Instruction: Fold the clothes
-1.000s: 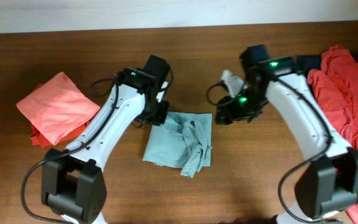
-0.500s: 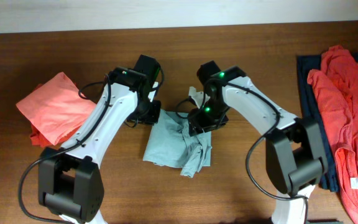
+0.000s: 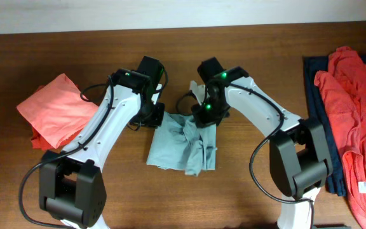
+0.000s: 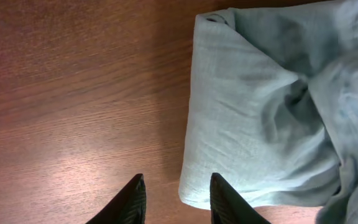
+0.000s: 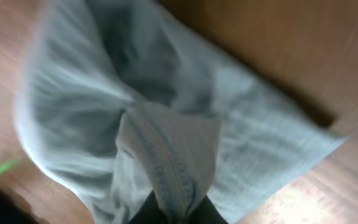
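Grey-blue shirt [image 3: 183, 143]: lies rumpled and partly folded on the bench [image 3: 43, 191], between the two arms. One side is flat and smooth, the other is bunched into ridges.
Left hand [image 4: 177, 186]: at the shirt's far corner on the left arm's side. Its two fingers stand apart and grip nothing. In the left wrist view one finger is over bare wood beside the shirt and the other is over the shirt's folded edge. The one over the wood does not touch the cloth; I cannot tell whether the other does.
Right hand [image 5: 174, 208]: at the shirt's far edge on the right arm's side. Its fingers are closed on a pinched-up ridge of the shirt's fabric, which rises in a peak to the fingertips. The right wrist view is blurred.
Coral-red garment [image 3: 56, 108]: folded flat, well apart from the shirt, out past the left arm. A darker red edge shows beneath it.
Orange-red garments [image 3: 351, 114]: a loose heap well apart from the shirt, out past the right arm.
Navy garment [image 3: 313, 70]: under that heap, its edge showing on the side towards the shirt.
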